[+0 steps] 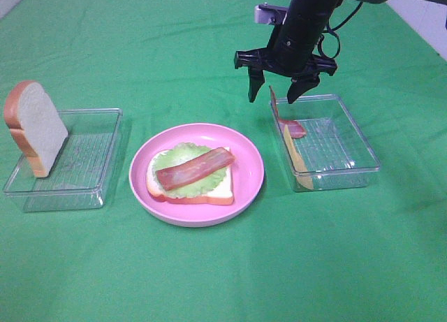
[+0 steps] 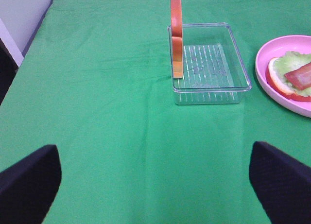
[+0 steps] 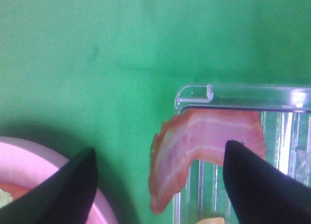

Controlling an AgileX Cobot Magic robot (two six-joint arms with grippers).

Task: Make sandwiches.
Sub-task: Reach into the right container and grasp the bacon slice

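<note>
Mid-frame, the pink plate (image 1: 251, 175) carries a bread slice (image 1: 220, 191), lettuce (image 1: 178, 158) and a bacon strip (image 1: 194, 168). At upper right, the right fingers (image 1: 255, 84) stand apart above a second bacon strip (image 1: 296, 130), which is draped over the wall of the right tray (image 1: 349, 137) with cheese (image 1: 295, 158) beside it. The left fingers (image 2: 29, 185) are spread wide and hold nothing. A second bread slice (image 1: 35, 126) stands in the left tray (image 1: 105, 147).

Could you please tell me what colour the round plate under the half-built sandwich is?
Pink all over, with no pattern. The plate shows best in the exterior high view.
</note>
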